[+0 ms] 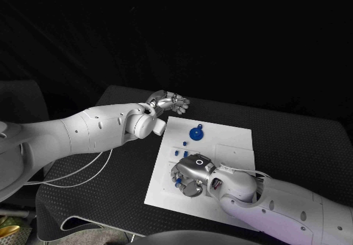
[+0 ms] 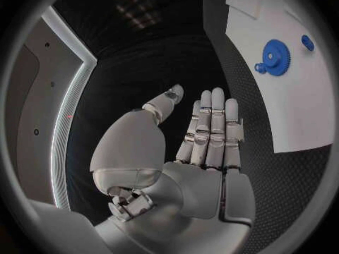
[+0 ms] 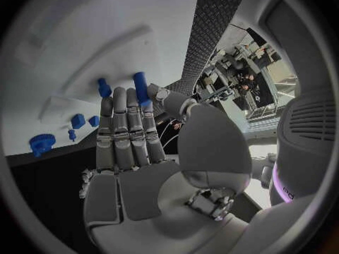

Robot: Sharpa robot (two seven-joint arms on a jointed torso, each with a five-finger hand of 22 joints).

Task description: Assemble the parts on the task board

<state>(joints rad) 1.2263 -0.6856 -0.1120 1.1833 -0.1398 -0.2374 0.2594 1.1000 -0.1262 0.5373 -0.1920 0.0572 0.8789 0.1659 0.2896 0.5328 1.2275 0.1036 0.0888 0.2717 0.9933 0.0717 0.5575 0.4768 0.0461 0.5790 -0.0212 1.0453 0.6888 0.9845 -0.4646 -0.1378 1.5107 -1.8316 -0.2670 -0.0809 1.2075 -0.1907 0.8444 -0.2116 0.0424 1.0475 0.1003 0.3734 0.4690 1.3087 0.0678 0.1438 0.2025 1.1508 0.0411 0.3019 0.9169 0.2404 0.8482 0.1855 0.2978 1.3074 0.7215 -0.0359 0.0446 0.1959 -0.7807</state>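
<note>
The white task board (image 1: 221, 153) lies in the middle of the black table. A blue gear (image 1: 196, 133) sits near its far edge, with small blue pieces (image 1: 181, 151) just nearer me. My right hand (image 1: 193, 176) hovers low over the board's near left part, fingers partly curled. In the right wrist view its thumb and a fingertip are closing on an upright blue peg (image 3: 140, 87), and a shorter blue peg (image 3: 104, 87) stands beside it. My left hand (image 1: 168, 102) is open, fingers straight, over the bare table just past the board's far left corner. The left wrist view shows the gear (image 2: 277, 55).
A white cable (image 1: 81, 173) loops on the table beside the left arm. The right wrist view also shows the small blue pieces (image 3: 85, 121) and the gear (image 3: 42, 144) further along the board (image 3: 85, 45). Black table (image 1: 294, 138) surrounds the board.
</note>
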